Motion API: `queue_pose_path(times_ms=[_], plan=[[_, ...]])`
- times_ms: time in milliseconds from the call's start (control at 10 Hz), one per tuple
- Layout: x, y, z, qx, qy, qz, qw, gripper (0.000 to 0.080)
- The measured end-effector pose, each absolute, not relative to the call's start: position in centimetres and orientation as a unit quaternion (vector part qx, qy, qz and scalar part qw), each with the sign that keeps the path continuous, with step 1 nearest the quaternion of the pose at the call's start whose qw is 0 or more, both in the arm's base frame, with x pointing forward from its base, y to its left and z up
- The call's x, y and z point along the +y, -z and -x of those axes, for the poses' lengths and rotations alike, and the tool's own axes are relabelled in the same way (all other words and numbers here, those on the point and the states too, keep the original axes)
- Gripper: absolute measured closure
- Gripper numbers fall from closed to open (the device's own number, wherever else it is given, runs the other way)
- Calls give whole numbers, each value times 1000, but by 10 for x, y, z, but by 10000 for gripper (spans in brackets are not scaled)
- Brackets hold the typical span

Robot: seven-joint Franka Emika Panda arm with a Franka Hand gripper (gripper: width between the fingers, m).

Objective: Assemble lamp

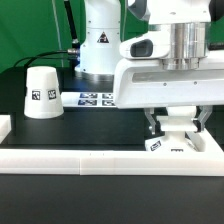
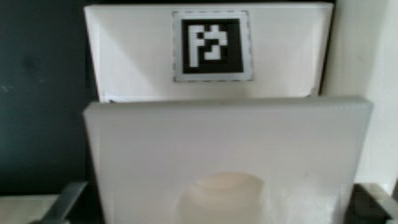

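Green backdrop (image 1: 30, 30) behind — black table (image 1: 60, 135), white rim bar (image 1: 60, 160).

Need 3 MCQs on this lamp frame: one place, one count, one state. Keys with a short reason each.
1. Where does the matte white truncated-cone shade stand?
A. on the exterior view's right of the marker board
B. on the exterior view's left of it
C. on top of it

2. How many black-and-white square tags show in the wrist view?
A. none
B. three
C. one

3. The shade is:
A. upright, narrow end up
B. lying on its side
C. upside down

Key: 1 B, it stands on the black table left of the board. 2 C, a single tag shows. 3 A, its wide end rests on the table.
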State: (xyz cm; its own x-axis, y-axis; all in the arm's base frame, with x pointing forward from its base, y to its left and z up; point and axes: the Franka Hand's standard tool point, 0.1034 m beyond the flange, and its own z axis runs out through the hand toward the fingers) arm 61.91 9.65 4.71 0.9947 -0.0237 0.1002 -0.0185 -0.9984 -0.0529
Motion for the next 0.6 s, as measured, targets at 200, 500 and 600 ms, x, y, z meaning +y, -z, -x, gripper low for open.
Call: queue_pose_path(times_ms=[200,500,600], plan=[[101,-47,-618,4,50,998,25,263],[100,-53,-609,-23,52,998,23,190],[98,-56,-600,-34,48,998,22,128]])
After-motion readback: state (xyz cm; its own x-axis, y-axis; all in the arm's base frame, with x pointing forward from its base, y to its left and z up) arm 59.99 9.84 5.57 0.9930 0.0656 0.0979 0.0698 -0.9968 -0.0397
